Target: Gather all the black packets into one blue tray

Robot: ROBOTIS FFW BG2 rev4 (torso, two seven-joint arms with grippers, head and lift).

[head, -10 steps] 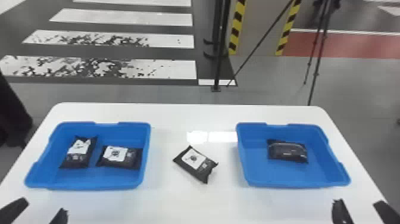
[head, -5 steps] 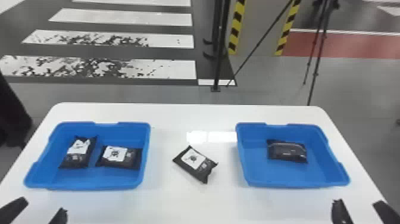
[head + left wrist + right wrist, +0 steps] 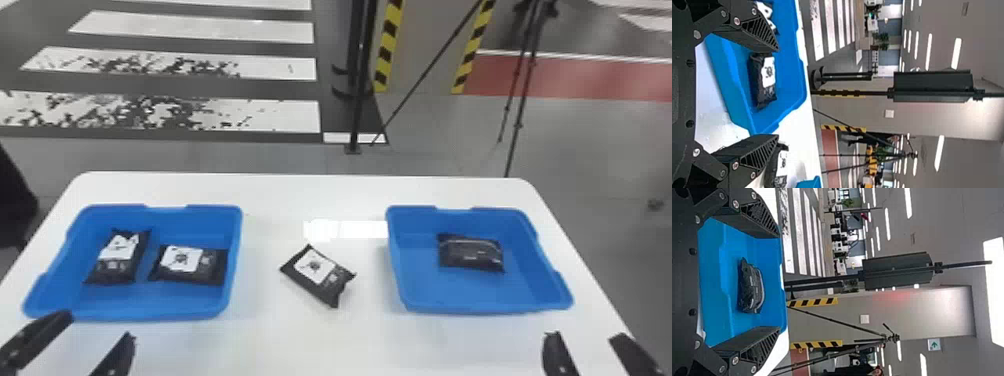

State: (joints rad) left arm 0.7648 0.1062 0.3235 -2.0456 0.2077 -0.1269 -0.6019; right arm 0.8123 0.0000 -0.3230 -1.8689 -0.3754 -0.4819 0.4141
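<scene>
Ideally, the left gripper (image 3: 97, 326), spread and empty like the right gripper (image 3: 585, 335), should straddle the middle packet (image 3: 317, 275) across its narrower width.

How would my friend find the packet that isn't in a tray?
Look at the white table. Between its two blue trays lies a slanting black packet with a white label. The other packets are inside trays.

From the head I look forward and down over the table (image 3: 310, 340), left tray (image 3: 150, 302) at eight o'clock, right tray (image 3: 450, 295) at four. Each wrist camera sits lower and closer, turned sideways, facing forward across its tray; all three share the crosswalk (image 3: 200, 25).
</scene>
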